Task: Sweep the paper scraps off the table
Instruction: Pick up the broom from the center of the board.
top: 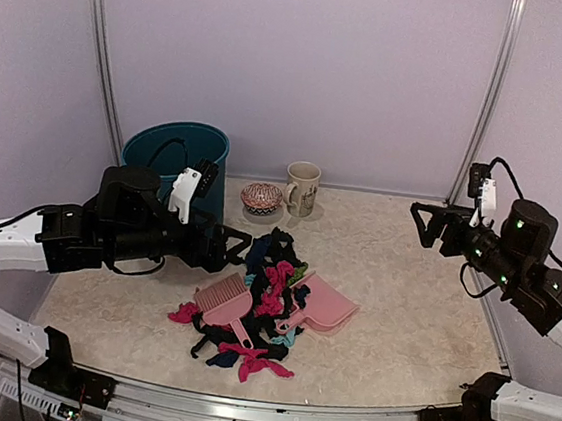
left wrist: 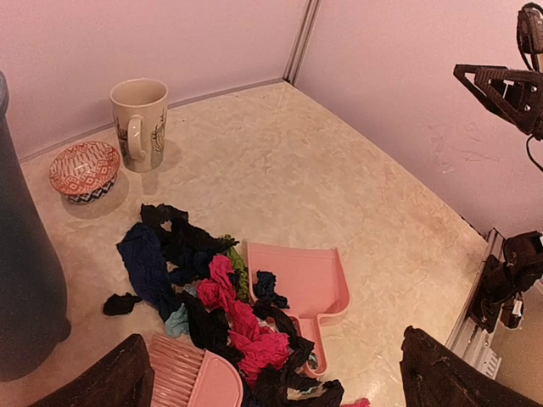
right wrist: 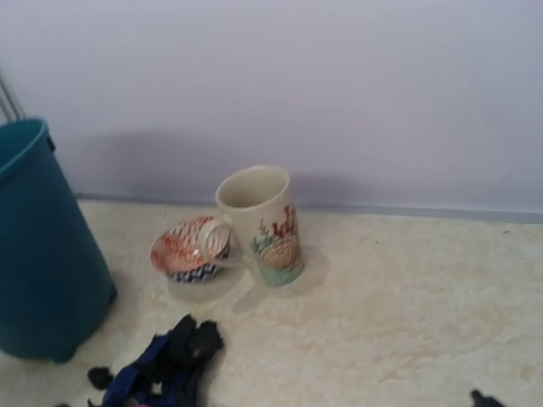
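Note:
The paper scraps (top: 271,288) lie in a heap of black, navy, magenta and green pieces at the middle of the table (top: 412,305). A pink brush (top: 223,300) rests on the heap's left side and a pink dustpan (top: 326,304) on its right. My left gripper (top: 235,246) hovers open just left of the heap. In the left wrist view its dark fingers (left wrist: 445,373) frame the scraps (left wrist: 225,297), brush (left wrist: 191,377) and dustpan (left wrist: 301,275) below. My right gripper (top: 422,225) hangs open high at the right, far from the heap. The right wrist view catches some navy and black scraps (right wrist: 161,365).
A teal bin (top: 178,159) stands at the back left, behind my left arm. A patterned bowl (top: 261,198) and a cream mug (top: 301,188) stand by the back wall. Side walls close in the table, and a metal rail runs along its front edge.

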Controlling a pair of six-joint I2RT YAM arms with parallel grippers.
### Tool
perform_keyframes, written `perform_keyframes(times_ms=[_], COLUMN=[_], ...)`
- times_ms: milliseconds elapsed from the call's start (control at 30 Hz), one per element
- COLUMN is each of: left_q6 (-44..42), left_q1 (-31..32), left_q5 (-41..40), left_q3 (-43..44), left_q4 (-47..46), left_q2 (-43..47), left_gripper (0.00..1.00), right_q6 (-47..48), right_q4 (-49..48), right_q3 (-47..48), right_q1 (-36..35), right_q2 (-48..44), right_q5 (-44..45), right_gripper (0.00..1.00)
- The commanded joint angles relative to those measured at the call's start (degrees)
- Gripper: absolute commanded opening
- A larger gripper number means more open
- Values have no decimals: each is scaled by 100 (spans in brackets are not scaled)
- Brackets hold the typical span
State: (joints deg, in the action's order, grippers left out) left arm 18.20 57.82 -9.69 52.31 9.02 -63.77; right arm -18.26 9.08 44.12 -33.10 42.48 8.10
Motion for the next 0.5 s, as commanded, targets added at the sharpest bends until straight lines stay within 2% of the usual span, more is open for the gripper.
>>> perform_keyframes(times_ms=[0, 300, 467], left_q6=[96, 263, 432], left_q1=[-9, 35, 112], left_q5=[310, 306, 252], left_q3=[133, -325, -438], left_q4=[-39, -349, -442], left_q2=[-26, 207, 218], left_gripper=[99, 99, 99], right_q6=[-62, 244, -50], right_q4=[-18, 121, 383], right_q3=[-208, -486, -634], right_q1=[23, 23, -37], right_q2=[-240, 39, 327], right_q5=[264, -1155, -1086], right_gripper=[100, 100, 100])
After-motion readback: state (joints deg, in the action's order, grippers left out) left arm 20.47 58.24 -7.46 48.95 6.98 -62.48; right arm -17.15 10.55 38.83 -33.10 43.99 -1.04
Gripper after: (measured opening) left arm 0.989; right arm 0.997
